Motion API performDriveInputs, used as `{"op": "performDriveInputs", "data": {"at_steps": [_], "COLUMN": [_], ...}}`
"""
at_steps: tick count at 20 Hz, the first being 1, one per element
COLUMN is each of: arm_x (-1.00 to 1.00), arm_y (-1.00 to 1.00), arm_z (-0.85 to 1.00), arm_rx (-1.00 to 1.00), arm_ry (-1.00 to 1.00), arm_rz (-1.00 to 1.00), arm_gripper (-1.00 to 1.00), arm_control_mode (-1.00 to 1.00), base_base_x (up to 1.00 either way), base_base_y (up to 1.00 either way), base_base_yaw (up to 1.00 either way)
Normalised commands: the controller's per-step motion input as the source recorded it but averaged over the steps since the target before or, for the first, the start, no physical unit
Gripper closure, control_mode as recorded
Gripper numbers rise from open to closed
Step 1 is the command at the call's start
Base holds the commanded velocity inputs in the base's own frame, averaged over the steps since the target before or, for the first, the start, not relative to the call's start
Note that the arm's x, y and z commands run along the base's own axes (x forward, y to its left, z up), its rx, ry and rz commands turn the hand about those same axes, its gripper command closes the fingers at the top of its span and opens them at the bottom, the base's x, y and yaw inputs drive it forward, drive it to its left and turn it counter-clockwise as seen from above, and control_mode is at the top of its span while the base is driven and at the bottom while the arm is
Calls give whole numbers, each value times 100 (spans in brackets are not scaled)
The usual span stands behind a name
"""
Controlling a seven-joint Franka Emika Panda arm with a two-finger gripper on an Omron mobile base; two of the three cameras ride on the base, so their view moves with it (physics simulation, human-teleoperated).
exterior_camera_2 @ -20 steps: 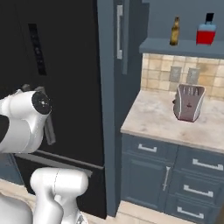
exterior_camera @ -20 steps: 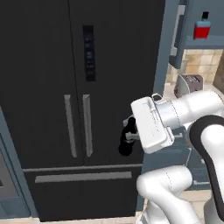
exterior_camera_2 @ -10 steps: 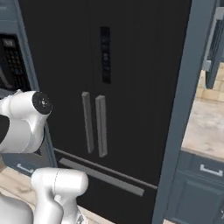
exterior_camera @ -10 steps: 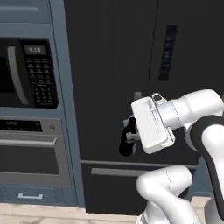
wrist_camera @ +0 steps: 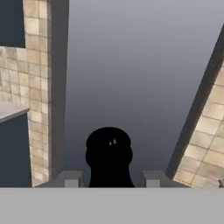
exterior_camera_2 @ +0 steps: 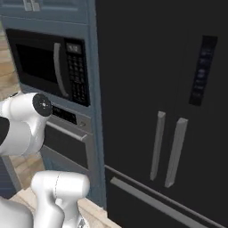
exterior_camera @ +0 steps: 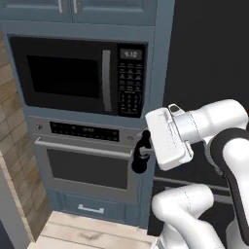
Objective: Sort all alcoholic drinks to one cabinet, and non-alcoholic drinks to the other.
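A small black cola bottle (exterior_camera: 139, 156), one of the non-alcoholic drinks, hangs upright in front of the wall oven. My gripper (exterior_camera: 144, 151) is shut on it from the right. In the hand view the bottle's dark rounded top (wrist_camera: 108, 154) rises between my two fingertips (wrist_camera: 70, 178), and my gripper (wrist_camera: 109, 179) closes around it. A blue-grey cabinet (exterior_camera: 68, 7) with two door handles sits above the microwave. The alcoholic drinks are out of view.
A black microwave (exterior_camera: 73, 77) is built in above a steel wall oven (exterior_camera: 82, 163) with a drawer (exterior_camera: 91, 209) below. The tall black fridge (exterior_camera_2: 169, 116) stands to the right. A brick wall (exterior_camera: 13, 160) closes the left side; tiled walls (wrist_camera: 37, 87) appear ahead of the hand.
The whole picture has shifted: the base has turned left, so the fridge slid right and the microwave and oven came into view. The gripper still holds the cola bottle the same way.
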Motion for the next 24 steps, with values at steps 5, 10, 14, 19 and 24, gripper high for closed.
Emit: {"op": "performDriveInputs", "data": {"at_steps": [5, 10, 14, 19, 24], "arm_x": [0, 0, 0, 0, 0], "arm_y": [0, 0, 0, 0, 0], "arm_z": [0, 0, 0, 0, 0], "arm_rx": [0, 0, 0, 0, 0], "arm_ry": [0, 0, 0, 0, 0], "arm_rz": [0, 0, 0, 0, 0], "arm_gripper": [100, 100, 100, 100, 100], "arm_control_mode": [100, 100, 100, 100, 100], "base_base_x": [-28, -59, -52, -31, -29], "base_base_y": [47, -6, -26, -1, 13], "base_base_yaw": [34, 19, 16, 27, 32]}}
